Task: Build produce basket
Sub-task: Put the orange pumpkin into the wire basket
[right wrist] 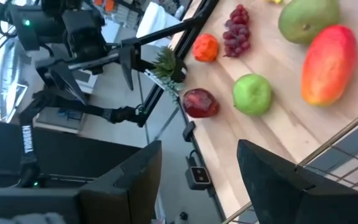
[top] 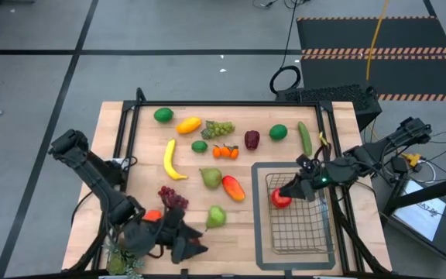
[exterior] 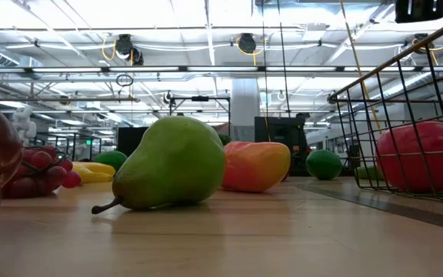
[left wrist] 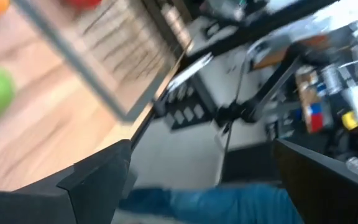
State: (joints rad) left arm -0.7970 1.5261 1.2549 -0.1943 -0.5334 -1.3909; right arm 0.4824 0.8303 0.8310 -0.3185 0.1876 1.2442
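High view, near to far: left gripper [top: 196, 246] moving at the near desk [top: 142, 155] edge, jaws wide, empty. Right gripper [top: 291, 191] over the basket [top: 299, 232] — jaws parted, nothing held; red apple [top: 280, 198] inside, just dropped by the look of it. Green pear [top: 216, 217], mango [top: 233, 187], grapes [top: 173, 197], banana [top: 171, 160] and limes beyond, all outside the basket. Next: left gripper reaches for another piece — likely the orange fruit.

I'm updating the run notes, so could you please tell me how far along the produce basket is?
Barely begun. Done: one red fruit lies in the basket. In hand: nothing; the right gripper hangs over the basket's rim with its jaws apart and empty, and the left gripper moves open at the table's near edge. Left: everything else, including the banana, grapes, cucumber and pears.
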